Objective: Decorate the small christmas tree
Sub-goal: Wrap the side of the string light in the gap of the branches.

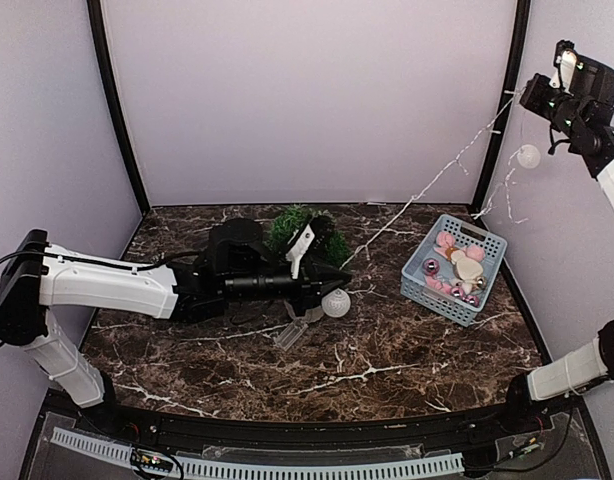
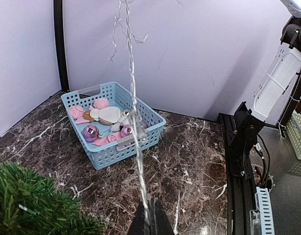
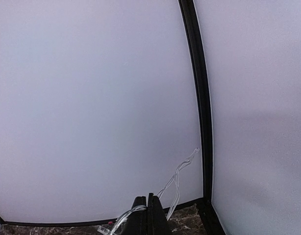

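- Right now my left gripper (image 2: 148, 224) is pinched shut on the light string (image 2: 133, 103). The wire leaves between the fingertips and climbs up and away.
- My right gripper (image 3: 148, 215) is also shut, clamped on the same string. Loops of wire come out just beside its tips.
- Why, as I read it: the right jaws hold one part high by the back corner and the left jaws hold another part low over the table (image 1: 387, 380). That keeps the string in one stretched line between them, not a tangle, so it's easy to lay over branches.
- The tree (image 2: 28, 205) stands just beside my left jaws, to their left, close enough to start wrapping from the low end. I see no wire on it yet, though my left arm hides part of it from above.
- The basket (image 2: 126, 149) sits ahead of my left jaws and well below the right ones. It holds pink baubles (image 2: 90, 132) and other ornaments, probably parked there for after the lights.
- I can't tell if the wire passes over the basket or just beside it. If it sags, I'd say it could snag the rim.
- One white ball (image 1: 335, 303) hangs just below my left jaws. Another (image 1: 528, 155) dangles below the right jaws and looks tied to the string.
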Tool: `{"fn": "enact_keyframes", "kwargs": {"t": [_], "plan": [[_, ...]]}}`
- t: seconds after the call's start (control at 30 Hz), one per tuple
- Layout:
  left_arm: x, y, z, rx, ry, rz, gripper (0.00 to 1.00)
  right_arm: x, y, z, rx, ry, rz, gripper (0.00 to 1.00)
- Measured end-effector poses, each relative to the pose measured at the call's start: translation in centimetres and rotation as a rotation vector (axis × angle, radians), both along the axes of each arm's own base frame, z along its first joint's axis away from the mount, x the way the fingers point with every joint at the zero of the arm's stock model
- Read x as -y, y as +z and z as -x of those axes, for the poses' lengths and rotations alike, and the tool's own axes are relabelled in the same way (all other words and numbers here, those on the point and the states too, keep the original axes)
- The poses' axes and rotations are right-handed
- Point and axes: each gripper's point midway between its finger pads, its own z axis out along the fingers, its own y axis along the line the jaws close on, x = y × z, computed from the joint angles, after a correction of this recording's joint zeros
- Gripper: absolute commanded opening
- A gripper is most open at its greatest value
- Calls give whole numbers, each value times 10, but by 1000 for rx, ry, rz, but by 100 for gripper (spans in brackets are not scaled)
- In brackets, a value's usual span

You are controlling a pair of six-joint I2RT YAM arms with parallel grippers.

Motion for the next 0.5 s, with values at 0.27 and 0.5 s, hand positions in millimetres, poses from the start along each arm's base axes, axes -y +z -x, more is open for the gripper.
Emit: {"fn": "enact_keyframes", "kwargs": {"t": [0.27,0.5], "plan": [[21,-22,-5,-39,-33,-24,10,-27,-2,-7,-20,169,-67,0],[25,-22,-1,-40,-67,-26,51,-50,7,-1,-5,305,-125,0]]}}
